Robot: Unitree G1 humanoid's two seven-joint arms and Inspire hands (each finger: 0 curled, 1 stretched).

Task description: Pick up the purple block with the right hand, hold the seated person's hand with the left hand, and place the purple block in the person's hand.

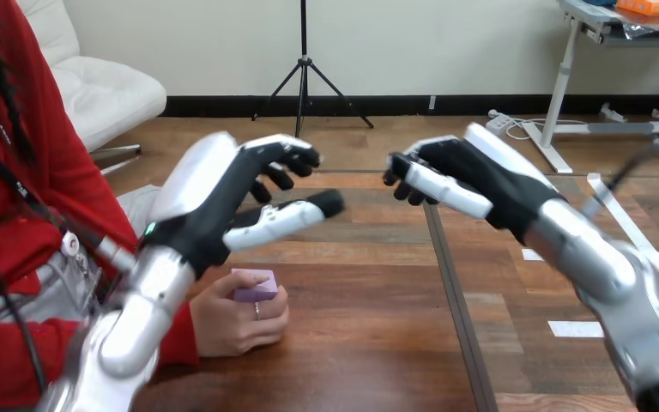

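— Silver forearm [137, 318] at lower left, nearest the lens: whose is it?

— Mine. It is my left arm, rising from the bottom edge. It ends in my left hand [214, 193], raised above the bench [377, 343], with fingers loosely bent, thumb stretched out straight, and nothing in its grasp.

— And the hand opposite?

— My right hand [472, 176], on the arm entering from the lower right. It is likewise raised and faces the left hand, with fingers relaxed and slightly bent, thumb straight, holding nothing. The two hands are apart, with a gap between their fingertips.

— Where is the purple block?

— The purple block [255, 285] lies in the person's hand [232, 322], which rests on the bench at the view's left, just beside my left forearm and below my left hand. The person's fingers curl round the block, and its top face shows above them. Both my hands are apart from the block and from the person's hand.
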